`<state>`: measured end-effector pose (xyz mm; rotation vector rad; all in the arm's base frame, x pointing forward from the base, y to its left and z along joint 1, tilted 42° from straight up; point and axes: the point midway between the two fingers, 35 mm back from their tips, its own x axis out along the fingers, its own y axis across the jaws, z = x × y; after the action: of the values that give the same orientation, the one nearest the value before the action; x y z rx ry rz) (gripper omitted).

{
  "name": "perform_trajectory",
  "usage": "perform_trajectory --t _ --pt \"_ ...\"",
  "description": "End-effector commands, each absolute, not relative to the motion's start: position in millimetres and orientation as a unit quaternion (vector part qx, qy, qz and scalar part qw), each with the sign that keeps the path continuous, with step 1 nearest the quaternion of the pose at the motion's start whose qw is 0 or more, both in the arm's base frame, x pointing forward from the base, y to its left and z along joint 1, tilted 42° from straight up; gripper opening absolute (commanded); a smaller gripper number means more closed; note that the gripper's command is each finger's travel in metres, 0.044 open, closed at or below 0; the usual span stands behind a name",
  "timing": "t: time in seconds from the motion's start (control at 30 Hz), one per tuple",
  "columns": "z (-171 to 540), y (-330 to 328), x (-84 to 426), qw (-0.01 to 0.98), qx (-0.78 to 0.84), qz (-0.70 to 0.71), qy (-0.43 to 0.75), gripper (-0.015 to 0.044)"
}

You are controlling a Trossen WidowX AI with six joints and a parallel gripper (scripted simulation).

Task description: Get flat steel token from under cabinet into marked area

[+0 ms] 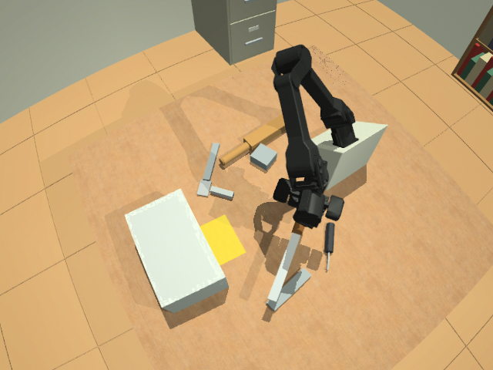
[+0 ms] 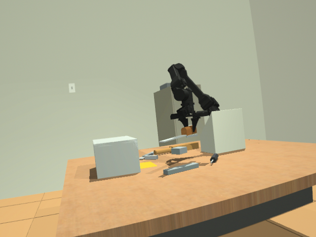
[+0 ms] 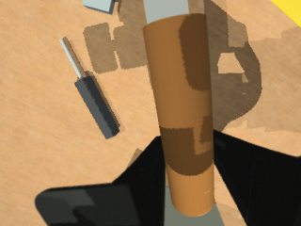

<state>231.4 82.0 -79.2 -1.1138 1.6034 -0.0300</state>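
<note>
My gripper [image 1: 298, 226] [image 2: 190, 129] [image 3: 183, 137] is shut on the orange handle [image 3: 183, 94] [image 2: 186, 131] of a tool with a long flat steel blade [image 1: 287, 260] [image 2: 173, 138] [image 3: 166, 9]. The tool is held above the table, its blade pointing to the front in the top view. The white cabinet [image 1: 175, 250] [image 2: 117, 158] stands at the left. The yellow marked area [image 1: 223, 240] [image 2: 148, 165] [image 3: 293, 8] lies beside its right side, with nothing seen on it. The steel token and vent slots are not visible in any view.
A grey bar [image 1: 294, 287] [image 2: 181, 169] lies beneath the blade. A screwdriver [image 1: 329, 237] [image 2: 214, 157] [image 3: 97, 107] lies right of it. A grey block [image 1: 263, 157], a wooden piece [image 1: 264, 135] and grey strips [image 1: 211, 161] lie behind. A pale box [image 1: 354, 159] stands by the arm's base.
</note>
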Motion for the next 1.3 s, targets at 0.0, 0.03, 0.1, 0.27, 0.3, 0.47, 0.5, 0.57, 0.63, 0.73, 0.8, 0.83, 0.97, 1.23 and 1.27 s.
perform_trajectory --t 0.0,0.03,0.1,0.27,0.3,0.47,0.5,0.57,0.63,0.73,0.8,0.83,0.97,1.23,1.27 --pt "-79.4 83.3 232.2 0.573 -0.459 -0.025 0.679 0.0000" --pt "-79.4 83.2 232.2 0.575 -0.457 -0.028 0.678 0.0000" --pt "-79.3 83.2 232.1 0.578 -0.452 -0.033 0.678 0.0000" --pt "-79.3 83.1 232.0 0.587 -0.441 -0.047 0.677 0.0000" --pt "-79.2 83.1 232.0 0.589 -0.438 -0.050 0.677 0.0000" --pt "-79.2 83.0 231.9 0.597 -0.427 -0.063 0.676 0.0000" --pt "-79.1 82.9 231.9 0.599 -0.424 -0.066 0.676 0.0000" --pt "-79.1 82.9 231.8 0.602 -0.420 -0.071 0.675 0.0000" --pt "-79.1 82.9 231.8 0.606 -0.415 -0.076 0.675 0.0000" --pt "-79.0 82.8 231.7 0.611 -0.408 -0.084 0.674 0.0000" --pt "-79.0 82.8 231.6 0.614 -0.403 -0.090 0.673 0.0000" --pt "-79.0 82.7 231.6 0.615 -0.400 -0.092 0.673 0.0000" --pt "-79.0 82.7 231.5 0.622 -0.390 -0.103 0.671 0.0000" --pt "-78.9 82.5 231.3 0.634 -0.371 -0.124 0.668 0.0000" --pt "-78.8 82.5 231.3 0.635 -0.368 -0.127 0.667 0.0000"
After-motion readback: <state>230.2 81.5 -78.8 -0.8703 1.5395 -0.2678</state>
